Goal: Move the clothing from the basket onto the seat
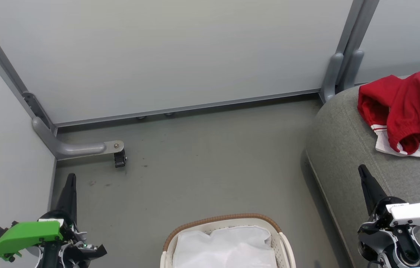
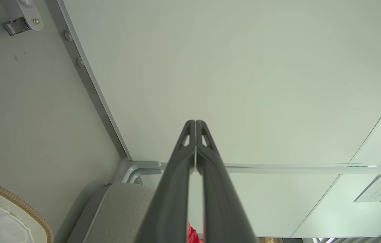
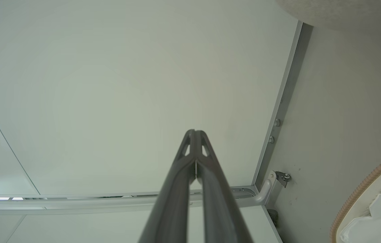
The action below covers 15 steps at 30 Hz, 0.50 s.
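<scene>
My left tool (image 1: 71, 175) and right tool (image 1: 361, 168) flank the basket (image 1: 224, 217), clenched empty. Clothing (image 1: 407, 111) lies on the seat (image 1: 343, 156); moving seems done, needing only a basket recheck.

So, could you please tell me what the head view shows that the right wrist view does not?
The head view adds the red clothing heaped on the grey seat, and the left gripper, shut. The right wrist view adds a close look along the right gripper, its fingers pressed together. Both take in the basket with its white lining, the partition, its castor foot and part of the seat.
</scene>
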### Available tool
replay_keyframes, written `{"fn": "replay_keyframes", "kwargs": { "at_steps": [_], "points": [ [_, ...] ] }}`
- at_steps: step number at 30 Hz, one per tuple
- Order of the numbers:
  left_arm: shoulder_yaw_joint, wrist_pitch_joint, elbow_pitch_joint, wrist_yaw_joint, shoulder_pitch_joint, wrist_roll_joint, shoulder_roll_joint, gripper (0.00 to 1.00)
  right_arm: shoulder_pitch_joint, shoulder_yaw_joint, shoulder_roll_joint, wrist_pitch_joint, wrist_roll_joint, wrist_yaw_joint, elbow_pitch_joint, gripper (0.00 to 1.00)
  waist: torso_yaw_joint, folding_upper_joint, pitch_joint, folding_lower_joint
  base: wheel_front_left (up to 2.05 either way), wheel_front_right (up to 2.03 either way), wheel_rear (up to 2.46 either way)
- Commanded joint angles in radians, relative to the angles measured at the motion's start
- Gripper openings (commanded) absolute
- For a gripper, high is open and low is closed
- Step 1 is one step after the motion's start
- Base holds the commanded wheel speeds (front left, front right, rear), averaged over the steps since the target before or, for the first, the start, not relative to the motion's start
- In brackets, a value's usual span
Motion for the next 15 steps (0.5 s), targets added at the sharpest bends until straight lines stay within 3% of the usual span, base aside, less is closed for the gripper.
{"fn": "replay_keyframes", "kwargs": {
  "at_steps": [1, 15],
  "points": [
    [0.003, 0.004, -0.002, -0.004, -0.01, -0.001, 0.002, 0.0, 0.01, -0.001, -0.006, 0.001, 0.003, 0.0, -0.003, 0.0, 0.0, 0.0, 0.0, 0.0, 0.0, 0.0, 0.0],
    [0.003, 0.004, -0.002, -0.004, -0.01, -0.001, 0.002, 0.0, 0.01, -0.002, -0.006, 0.001, 0.003, 0.0, -0.003, 0.0, 0.0, 0.0, 0.0, 0.0, 0.0, 0.0, 0.0]
  ]
}}
